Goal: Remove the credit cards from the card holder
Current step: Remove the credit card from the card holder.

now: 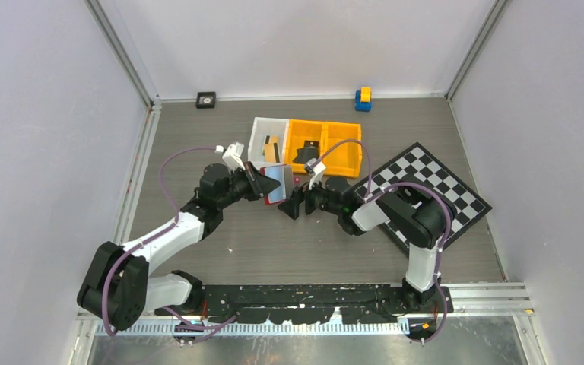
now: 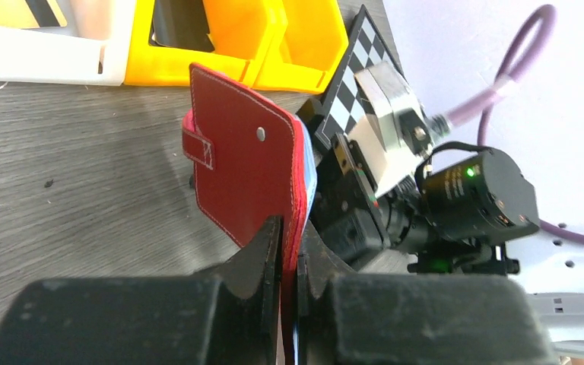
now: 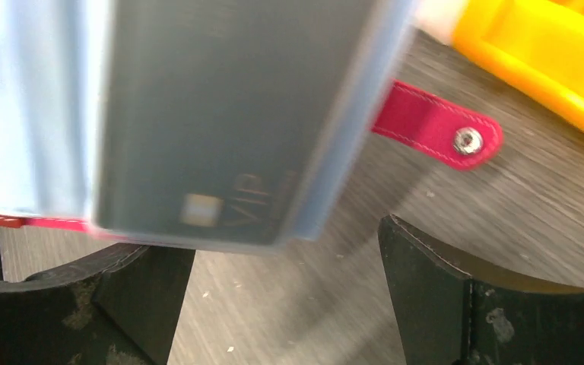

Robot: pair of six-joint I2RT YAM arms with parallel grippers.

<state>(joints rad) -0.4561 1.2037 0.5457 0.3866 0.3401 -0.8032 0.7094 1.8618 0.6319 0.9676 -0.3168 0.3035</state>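
On the grey table [image 1: 274,251] three boxes sit in a row, touching; a white box [image 1: 259,133] on the left, a middle yellow box [image 1: 295,135] with something dark inside, then an end yellow box [image 1: 344,156]; a black-and-white checked board [image 1: 445,186] lies to the right; by the back wall sit a small black square [image 1: 206,99] and a blue and yellow block [image 1: 363,99].

We're in a robot lab cell: white panel walls [image 1: 296,46], aluminium frame [image 1: 122,53], chequered board [image 1: 445,179] and plastic bins [image 1: 347,125] on a grey table [image 1: 274,243].
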